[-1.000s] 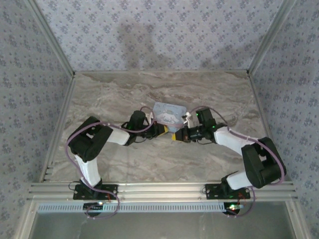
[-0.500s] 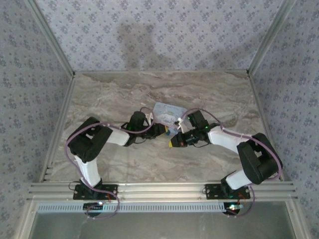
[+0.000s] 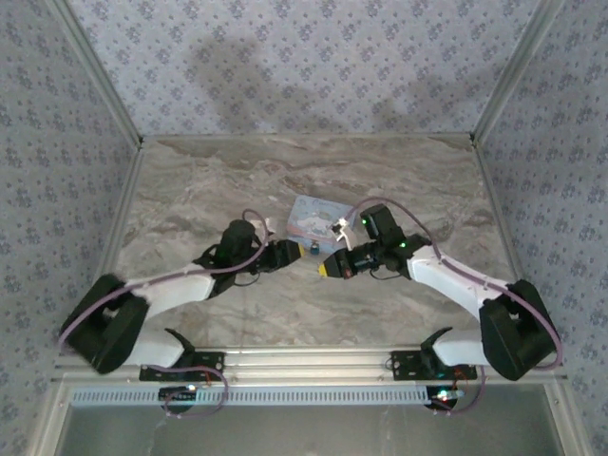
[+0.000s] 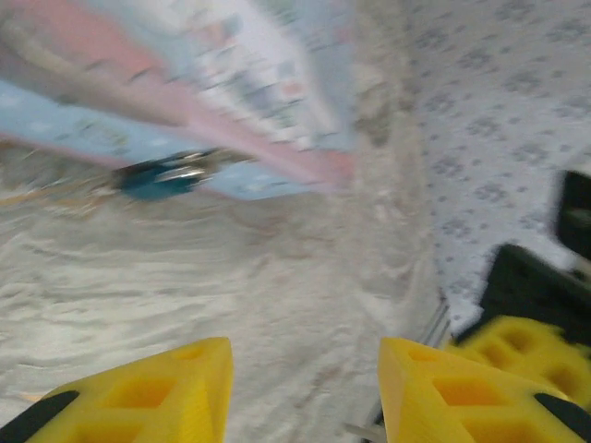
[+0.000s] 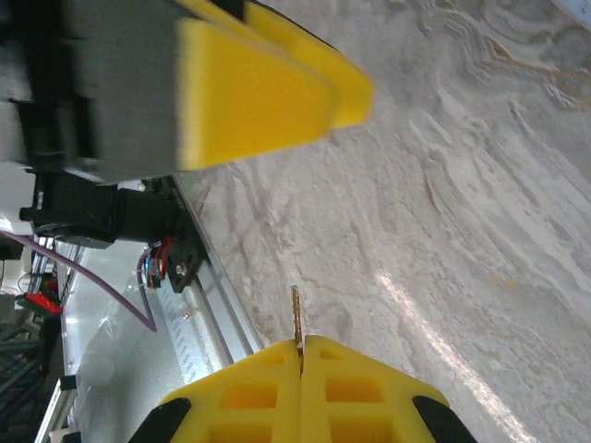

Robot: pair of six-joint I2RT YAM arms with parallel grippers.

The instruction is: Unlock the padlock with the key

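The pale blue cartoon-printed tin (image 3: 316, 215) lies mid-table. Its tiny dark teal padlock (image 3: 313, 250) sits at the tin's near edge, between the two grippers. The left wrist view shows the padlock (image 4: 166, 175) blurred against the tin (image 4: 222, 83), well ahead of my left gripper (image 4: 305, 378), which is open with only bare table between its yellow fingers. My left gripper (image 3: 291, 255) sits just left of the padlock. My right gripper (image 5: 302, 343) is shut on a thin brass key (image 5: 295, 314) whose blade sticks out. The right gripper (image 3: 329, 268) is just right of the padlock.
The marble table (image 3: 209, 190) is walled by patterned panels, with an aluminium rail (image 3: 313, 359) along the near edge. The left gripper's yellow finger (image 5: 268, 88) hangs close in front of the right wrist camera, and the right gripper's yellow fingers (image 4: 522, 351) show at the left wrist view's right edge.
The left arm has risen and stretched out, its gripper backing slightly left off the tin. The right gripper with the key has shifted left and nearer.
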